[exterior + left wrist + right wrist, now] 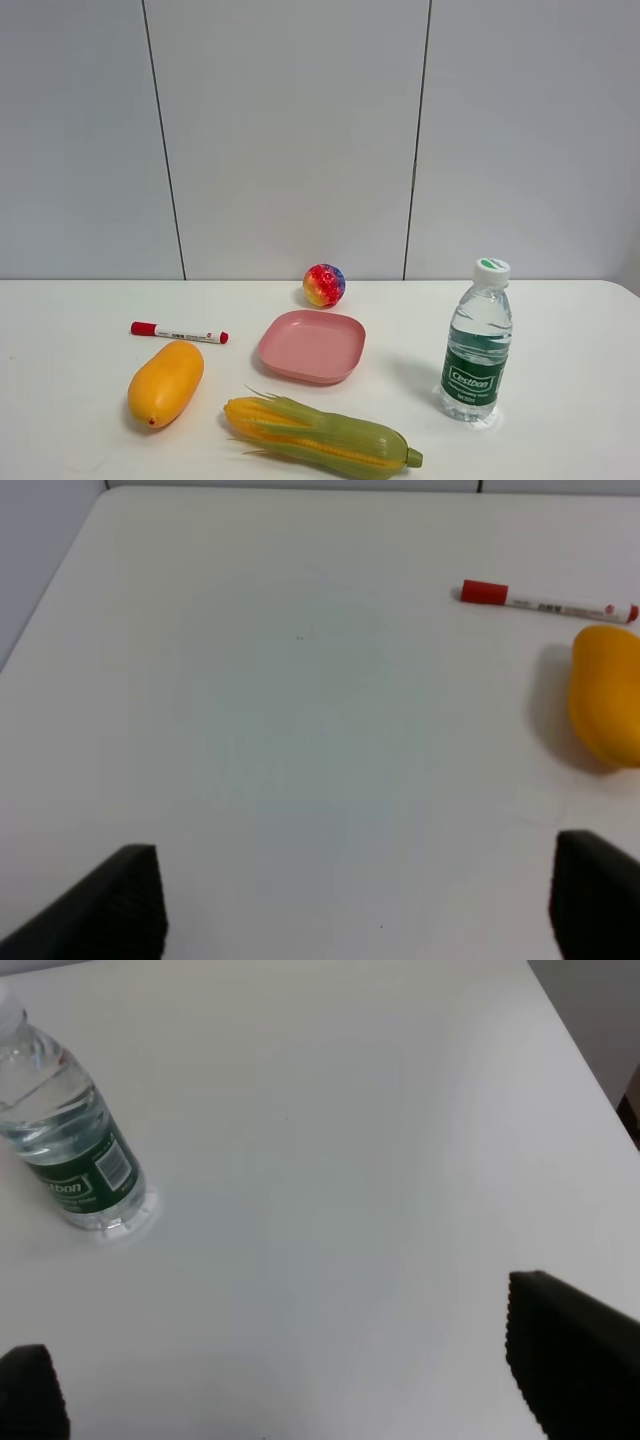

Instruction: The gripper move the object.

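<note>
The toy corn cob [318, 436], yellow kernels in a green husk, lies on the white table near the front edge, in front of the pink plate [312, 346]. Neither gripper shows in the exterior high view. My left gripper [360, 900] is open and empty above bare table, left of the mango [606, 695]. My right gripper [290, 1390] is open and empty over bare table, right of the water bottle [65, 1140]. The corn is out of both wrist views.
An orange-yellow mango [165, 383] lies left of the corn. A red-capped marker [178, 332] lies behind it and shows in the left wrist view [545, 600]. A multicoloured ball [324, 285] sits behind the plate. A water bottle [477, 341] stands at right.
</note>
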`<state>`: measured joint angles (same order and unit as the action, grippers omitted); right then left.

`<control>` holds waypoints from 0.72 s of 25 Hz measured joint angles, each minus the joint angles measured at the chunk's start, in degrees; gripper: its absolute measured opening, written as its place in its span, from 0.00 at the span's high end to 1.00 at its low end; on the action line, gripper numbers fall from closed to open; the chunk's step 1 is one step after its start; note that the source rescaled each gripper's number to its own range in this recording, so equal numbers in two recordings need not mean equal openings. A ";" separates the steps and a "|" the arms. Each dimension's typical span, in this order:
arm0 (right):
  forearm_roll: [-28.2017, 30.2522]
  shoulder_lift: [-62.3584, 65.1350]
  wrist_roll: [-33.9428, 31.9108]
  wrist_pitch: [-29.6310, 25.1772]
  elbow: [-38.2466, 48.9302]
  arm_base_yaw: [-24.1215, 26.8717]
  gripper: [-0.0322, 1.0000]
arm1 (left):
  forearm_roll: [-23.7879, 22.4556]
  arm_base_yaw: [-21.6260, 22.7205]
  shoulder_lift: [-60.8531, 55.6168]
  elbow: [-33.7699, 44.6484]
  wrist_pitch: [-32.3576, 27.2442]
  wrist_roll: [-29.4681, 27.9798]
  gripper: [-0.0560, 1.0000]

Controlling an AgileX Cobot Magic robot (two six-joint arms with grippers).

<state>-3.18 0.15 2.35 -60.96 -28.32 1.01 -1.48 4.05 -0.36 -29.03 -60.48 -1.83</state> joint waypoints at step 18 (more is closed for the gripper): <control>0.00 0.00 -0.23 0.00 0.00 0.00 0.11 | 0.00 0.00 0.00 0.00 0.00 0.00 0.00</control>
<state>-3.18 0.15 2.12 -60.96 -28.32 1.01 -1.48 4.05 -0.36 -29.03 -60.48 -1.83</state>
